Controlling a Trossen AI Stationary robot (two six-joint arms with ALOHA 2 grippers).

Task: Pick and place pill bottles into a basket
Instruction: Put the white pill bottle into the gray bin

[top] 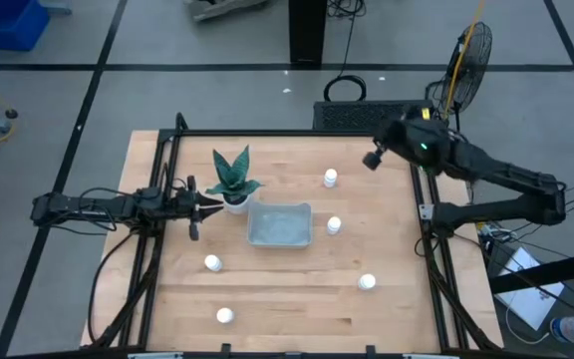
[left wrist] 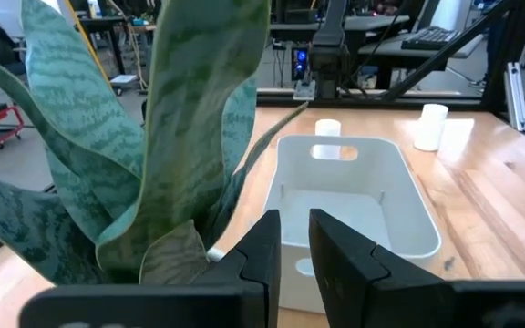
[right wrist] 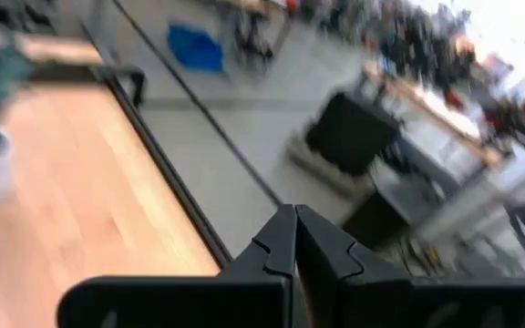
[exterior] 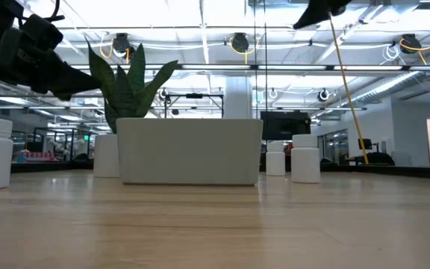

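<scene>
The pale basket [top: 280,224] sits mid-table on its base; it also shows in the left wrist view [left wrist: 349,196] and the low view [exterior: 189,151]. Several white pill bottles stand upright on the table: one [top: 330,179] beyond the basket, one [top: 334,225] at its right, others [top: 212,263] [top: 367,282] [top: 224,316] nearer the front. My left gripper [top: 207,207] [left wrist: 294,239] hovers left of the basket beside the plant, its fingers a narrow gap apart and empty. My right gripper [top: 372,160] [right wrist: 294,228] is shut and empty, raised over the table's far right corner.
A white pot with a green spiky plant [top: 234,184] stands at the basket's far left corner, right in front of my left gripper [left wrist: 153,137]. A black frame rail [top: 422,214] runs along the table's edges. Open wood lies in the near half between the bottles.
</scene>
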